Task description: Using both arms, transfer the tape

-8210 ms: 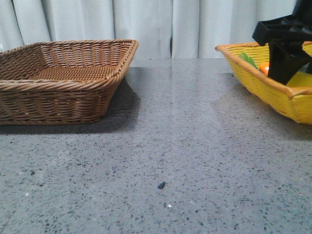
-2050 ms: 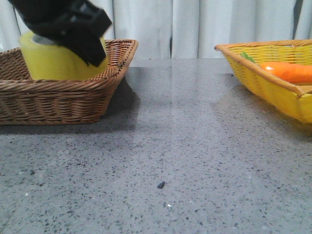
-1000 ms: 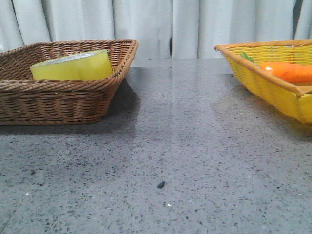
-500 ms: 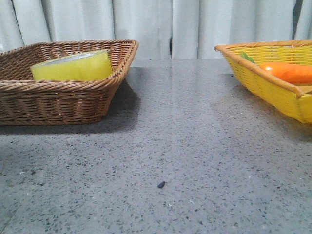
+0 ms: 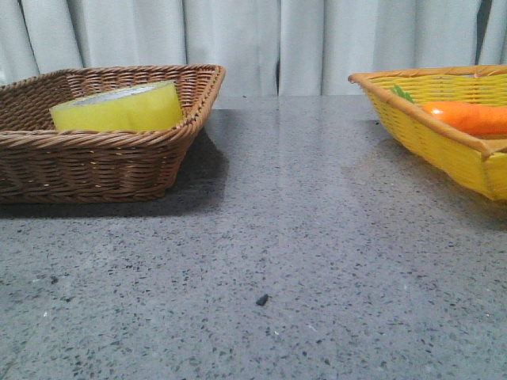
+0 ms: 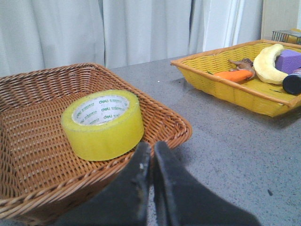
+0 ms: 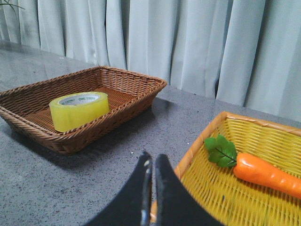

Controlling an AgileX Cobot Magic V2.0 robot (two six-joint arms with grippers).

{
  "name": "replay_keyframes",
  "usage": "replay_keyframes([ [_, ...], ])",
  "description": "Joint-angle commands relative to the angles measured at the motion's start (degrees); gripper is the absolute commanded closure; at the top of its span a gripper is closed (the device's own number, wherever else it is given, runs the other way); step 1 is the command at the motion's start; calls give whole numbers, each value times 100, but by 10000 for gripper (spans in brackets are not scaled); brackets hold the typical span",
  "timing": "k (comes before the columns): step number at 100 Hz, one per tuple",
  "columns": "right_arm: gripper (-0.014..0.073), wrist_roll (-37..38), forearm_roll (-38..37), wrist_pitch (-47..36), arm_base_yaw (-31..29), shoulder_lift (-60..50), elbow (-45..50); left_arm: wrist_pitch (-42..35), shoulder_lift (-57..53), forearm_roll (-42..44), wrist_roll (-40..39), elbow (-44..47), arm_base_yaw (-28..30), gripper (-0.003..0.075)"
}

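Over a speckled grey table (image 5: 301,237), at roughly nine o'clock from the front camera, the tape (image 5: 119,108) lies flat inside a brown wicker basket (image 5: 95,170), its white core with green print facing up and nothing touching it. At three o'clock, well apart from it, a yellow basket (image 5: 432,142) holds an orange carrot (image 5: 467,117) with green leaves. The left wrist camera also shows a banana (image 6: 268,63), a purple block (image 6: 290,60) and a dark cylinder (image 6: 292,82) lying in that yellow basket beyond the carrot. The left gripper (image 6: 151,151) hangs just outside the brown basket's near rim, its two black fingers pressed together with only a thin slit between them and nothing in their grasp. The right gripper (image 7: 151,162) hovers at the yellow basket's near rim, fingers likewise drawn together and empty. Pale curtains (image 5: 253,39) close off the background behind both baskets.
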Motion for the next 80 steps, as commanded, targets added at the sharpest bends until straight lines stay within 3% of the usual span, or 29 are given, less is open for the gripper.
replay_keyframes([
  [1,666,-22,-87,-609,-29,38,-124,-494,-65,-85,-27,-77,13,741],
  [80,666,-22,-87,-619,-29,38,-124,-594,-88,-22,-27,160,23,741],
])
